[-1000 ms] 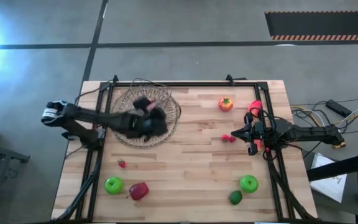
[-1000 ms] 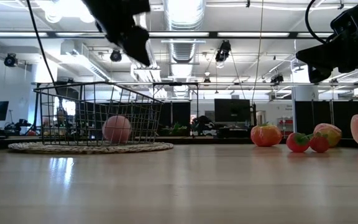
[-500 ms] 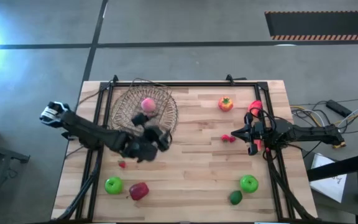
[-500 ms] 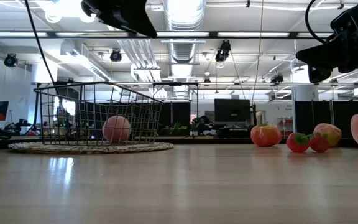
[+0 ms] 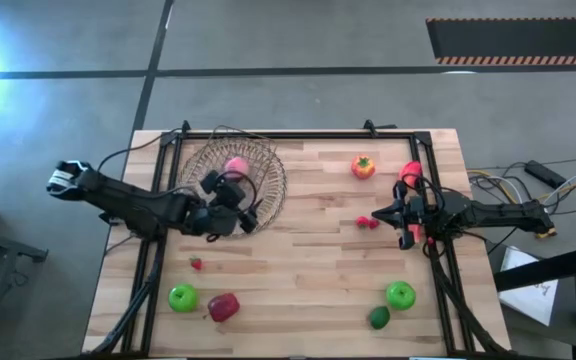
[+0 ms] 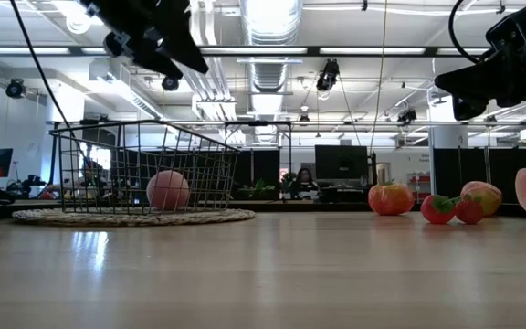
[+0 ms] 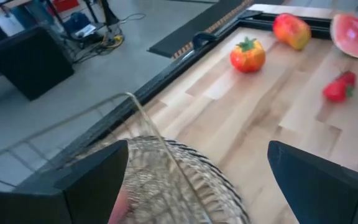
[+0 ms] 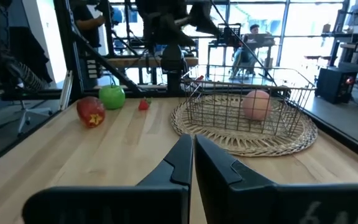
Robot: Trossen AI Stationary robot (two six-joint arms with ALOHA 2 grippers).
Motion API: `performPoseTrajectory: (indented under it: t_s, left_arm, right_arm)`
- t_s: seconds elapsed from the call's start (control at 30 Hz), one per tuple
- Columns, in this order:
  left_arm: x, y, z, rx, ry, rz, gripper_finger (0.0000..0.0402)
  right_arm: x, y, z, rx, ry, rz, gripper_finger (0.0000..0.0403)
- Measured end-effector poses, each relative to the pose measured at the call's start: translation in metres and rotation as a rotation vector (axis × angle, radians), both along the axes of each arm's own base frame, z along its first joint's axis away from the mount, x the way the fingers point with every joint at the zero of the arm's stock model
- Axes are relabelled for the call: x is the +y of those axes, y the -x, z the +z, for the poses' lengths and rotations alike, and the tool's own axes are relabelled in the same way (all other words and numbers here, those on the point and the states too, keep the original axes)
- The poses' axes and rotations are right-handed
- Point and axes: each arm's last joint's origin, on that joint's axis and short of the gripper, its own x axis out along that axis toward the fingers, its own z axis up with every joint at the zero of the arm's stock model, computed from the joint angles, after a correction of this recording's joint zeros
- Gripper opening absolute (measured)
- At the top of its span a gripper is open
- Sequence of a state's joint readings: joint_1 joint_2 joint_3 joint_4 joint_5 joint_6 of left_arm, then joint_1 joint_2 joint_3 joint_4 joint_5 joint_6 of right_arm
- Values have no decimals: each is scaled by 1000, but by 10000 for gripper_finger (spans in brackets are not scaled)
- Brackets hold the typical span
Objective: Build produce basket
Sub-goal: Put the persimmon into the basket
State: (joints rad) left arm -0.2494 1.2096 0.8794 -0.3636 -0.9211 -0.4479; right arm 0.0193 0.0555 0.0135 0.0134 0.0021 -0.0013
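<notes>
The wire basket [image 5: 258, 152] stands on a round woven mat [image 6: 135, 217] at the table's far left. A pink peach [image 5: 236, 167] lies on its floor. My left gripper [image 5: 243, 207] hovers open and empty over the basket's near edge, above the rim [image 6: 153, 125]. The other produce lies loose on the table: tomato [image 5: 364, 167], watermelon slice [image 5: 410, 172], red berries [image 5: 368, 222], green apples [image 5: 182, 297] [image 5: 400, 294], red apple [image 5: 223, 306], dark green piece [image 5: 379, 318]. My right gripper [image 5: 383, 213] waits shut at the right side, above the table.
A single small red berry [image 5: 197, 264] lies near the left. A black frame [image 5: 298, 136] runs along the table's far edge and sides. Bare wood lies across the table's middle [image 5: 308, 260]. A red-yellow fruit [image 6: 480, 195] sits beside the watermelon.
My left gripper, open throughout, has drawn back from over the middle of the basket toward the table's near and left sides, and has rolled about its own axis. The peach stays in the basket.
</notes>
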Motion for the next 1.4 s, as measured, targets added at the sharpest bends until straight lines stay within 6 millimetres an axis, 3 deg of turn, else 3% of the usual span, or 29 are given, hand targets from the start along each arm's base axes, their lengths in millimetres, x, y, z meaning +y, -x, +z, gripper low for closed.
performPoseTrajectory:
  t_s: [0.13, 0.27, 0.5, 0.67, 0.87, 1.03, 1.4]
  left_arm:
    - [-6, -1, -27, -46, 12, -25, 368]
    - [-16, -1, -46, -85, 11, -73, 368]
    - [-43, -3, -63, -109, -78, -171, 368]
    - [-59, -8, -73, -98, -138, -185, 368]
    - [-65, -16, -85, -83, -170, -156, 368]
    - [-69, -23, -86, -79, -172, -156, 368]
    - [-69, -26, -74, -99, -203, -115, 368]
  right_arm:
    - [0, 0, 1, -10, 11, -1, 9]
    - [0, 0, 2, -20, -164, -4, 9]
    - [-2, 0, 3, -38, -267, -54, 9]
    - [-2, -1, 14, -149, -303, -55, 9]
    - [-7, -9, 9, -111, -293, -261, 16]
    - [-11, -21, -6, 69, -239, -434, 57]
    - [-31, -51, 16, 450, -136, -713, 208]
